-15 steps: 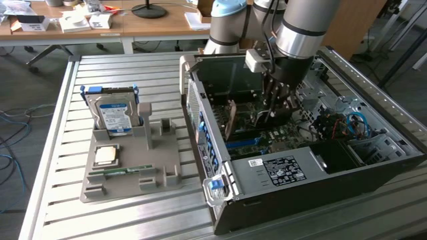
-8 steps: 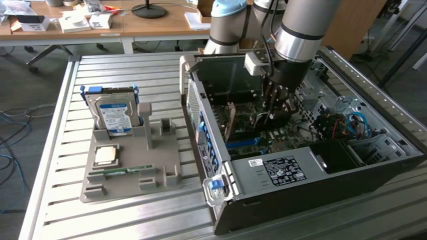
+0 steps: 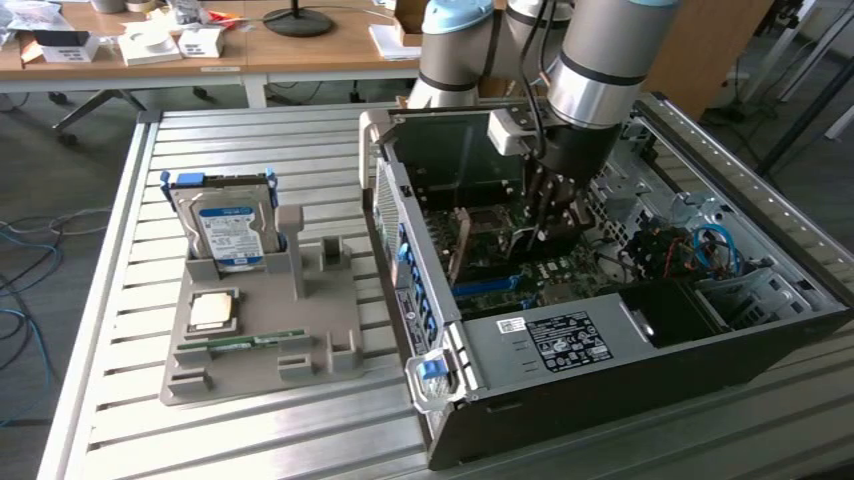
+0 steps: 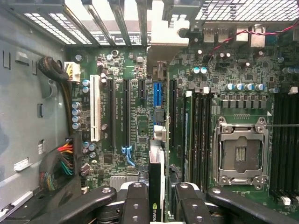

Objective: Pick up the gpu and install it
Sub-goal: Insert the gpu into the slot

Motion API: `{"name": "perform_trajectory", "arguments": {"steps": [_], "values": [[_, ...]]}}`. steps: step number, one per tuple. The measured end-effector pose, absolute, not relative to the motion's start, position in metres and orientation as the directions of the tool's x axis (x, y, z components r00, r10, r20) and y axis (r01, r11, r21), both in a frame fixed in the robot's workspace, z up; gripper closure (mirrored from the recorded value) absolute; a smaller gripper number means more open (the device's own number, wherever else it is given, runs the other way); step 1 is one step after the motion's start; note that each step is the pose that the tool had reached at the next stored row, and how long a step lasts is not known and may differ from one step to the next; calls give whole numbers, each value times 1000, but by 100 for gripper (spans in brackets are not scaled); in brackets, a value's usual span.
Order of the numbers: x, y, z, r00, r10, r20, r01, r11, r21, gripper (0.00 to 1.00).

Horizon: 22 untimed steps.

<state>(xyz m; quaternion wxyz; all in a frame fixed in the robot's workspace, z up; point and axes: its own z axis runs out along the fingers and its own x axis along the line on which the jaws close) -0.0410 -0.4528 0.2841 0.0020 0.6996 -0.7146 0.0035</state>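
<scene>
Slatted table (image 3: 120, 330), likely aluminium: grey parts holder (image 3: 267, 375), open PC case (image 3: 601, 425).

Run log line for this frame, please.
stage: install | claw: shut on gpu | place: inside computer case, above motherboard | gpu: edge-on, in line with blue slot | seated: cannot tell

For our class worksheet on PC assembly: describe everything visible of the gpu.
The gpu is a thin card seen edge-on in the wrist view: black, with a green logo on its edge. The gripper clamps it from both sides, upright, inside the open computer case, above the motherboard, lined up with the blue slot. Contact with the slot is hidden.
</scene>
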Motion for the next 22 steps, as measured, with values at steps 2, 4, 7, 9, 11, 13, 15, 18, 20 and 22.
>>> {"name": "perform_trajectory", "arguments": {"steps": [2,4,7,9,11,13,15,18,20,22], "values": [[-41,-453,283,-21,-1000,8,-1000,21,-2,74],[-41,-453,283,-21,-1000,8,-1000,21,-2,74],[-41,-453,283,-21,-1000,8,-1000,21,-2,74],[-42,-453,283,-22,-1000,8,-1000,22,-2,74],[-43,-453,282,-21,-1000,8,-1000,21,-2,74],[-46,-453,282,-21,-1000,8,-1000,21,-2,74],[-47,-453,282,-21,-1000,8,-1000,21,-2,74],[-50,-453,282,-21,-1000,8,-1000,21,-2,74],[-51,-453,282,-21,-1000,8,-1000,21,-2,74],[-52,-453,282,-21,-1000,8,-1000,21,-2,74]]}}
